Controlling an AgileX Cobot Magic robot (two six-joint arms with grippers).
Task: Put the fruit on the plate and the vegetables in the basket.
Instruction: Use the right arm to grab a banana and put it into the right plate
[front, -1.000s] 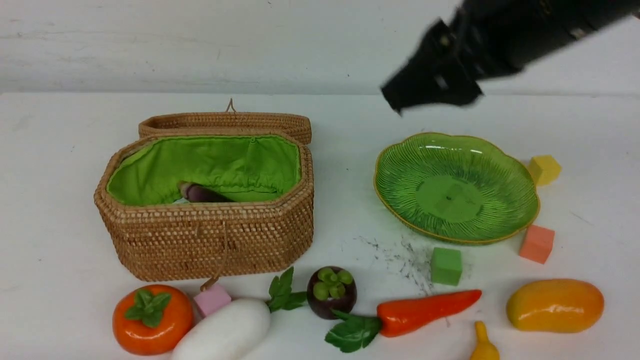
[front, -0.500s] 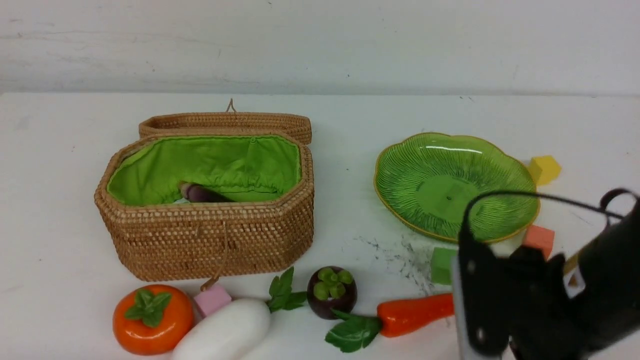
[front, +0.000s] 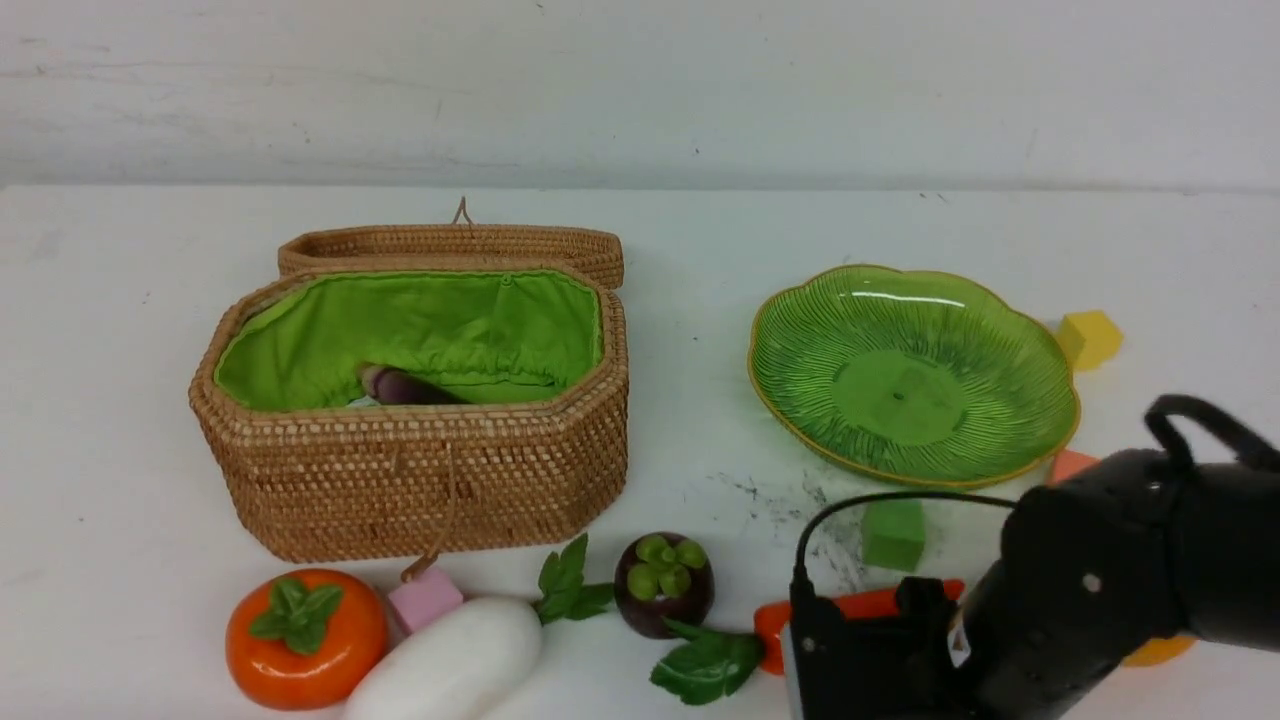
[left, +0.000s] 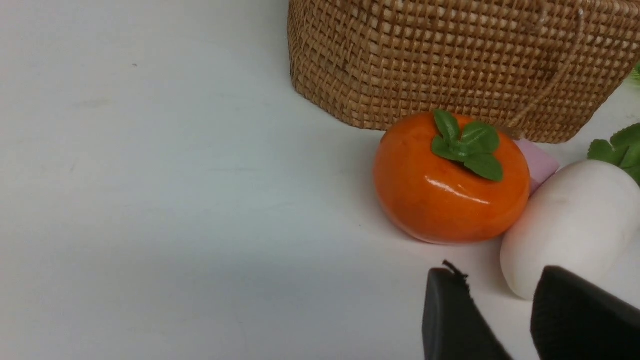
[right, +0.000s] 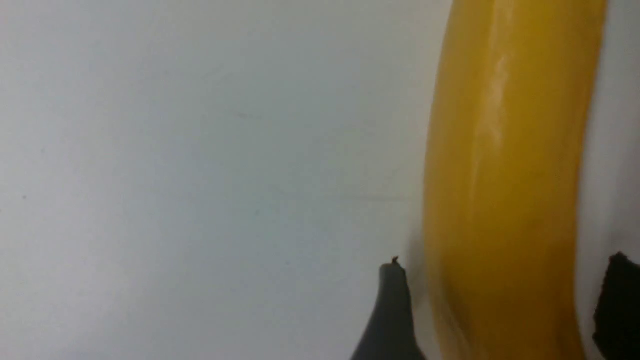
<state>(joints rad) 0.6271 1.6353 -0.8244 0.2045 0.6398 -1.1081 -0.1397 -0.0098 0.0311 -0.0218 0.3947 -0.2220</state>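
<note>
right gripper (right: 505, 320) is straddling the banana (right: 500, 150), jaws spread and not pinching, with the banana's long axis running crosswise to the closing direction

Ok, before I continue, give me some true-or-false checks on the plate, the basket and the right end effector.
1. The ribbed glossy green plate holds fruit. False: nothing lies on it.
2. A dark purple toy eggplant lies inside the green-lined wicker basket. True.
3. The basket's wicker lid is closed. False: it is folded back, open.
4. The right end effector straddles the curved yellow toy banana with its jaws open. True.
5. The round orange persimmon sits in the basket. False: it rests on the white table in front of the basket, beside the fat white radish.
</note>
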